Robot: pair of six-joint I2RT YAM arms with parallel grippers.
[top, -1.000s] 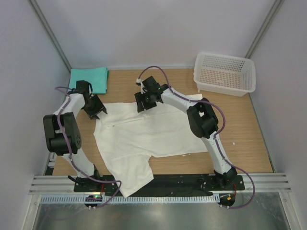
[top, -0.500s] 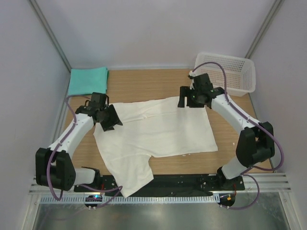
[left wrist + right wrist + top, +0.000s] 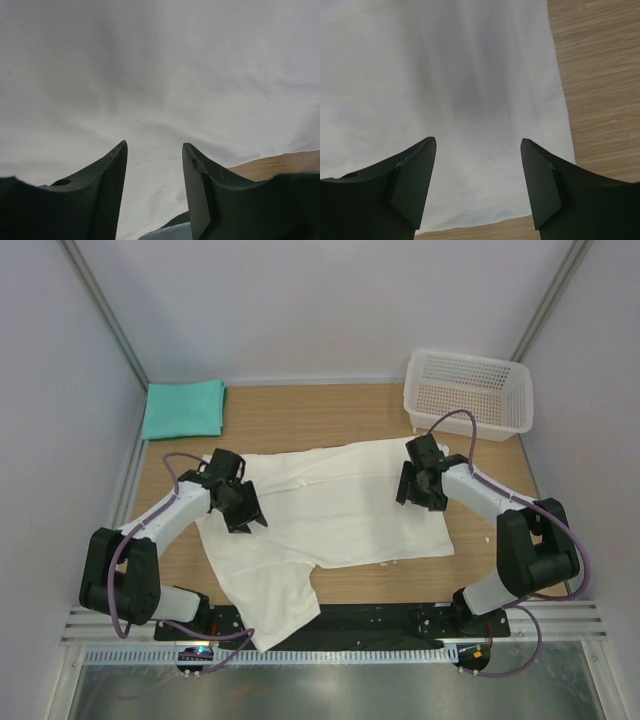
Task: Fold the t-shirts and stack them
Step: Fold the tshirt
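Note:
A white t-shirt (image 3: 330,510) lies spread flat across the middle of the table, one corner hanging over the near edge. A teal-green t-shirt (image 3: 183,408) sits folded at the back left corner. My left gripper (image 3: 246,511) hovers over the white shirt's left side. In the left wrist view it (image 3: 154,150) is open, with mostly white cloth (image 3: 160,75) beneath it. My right gripper (image 3: 416,490) is over the shirt's right part. Seen from the right wrist it (image 3: 477,145) is open and holds nothing, and the shirt's right edge (image 3: 560,100) runs beside it.
A white mesh basket (image 3: 468,393) stands at the back right corner. Bare wood (image 3: 300,420) shows behind the shirt, and more wood (image 3: 600,75) lies right of it. Grey walls close in both sides.
The right arm swung from the shirt's back middle to its right side, and its jaws widened. The left gripper moved from the back-left corner toward the front over the shirt.

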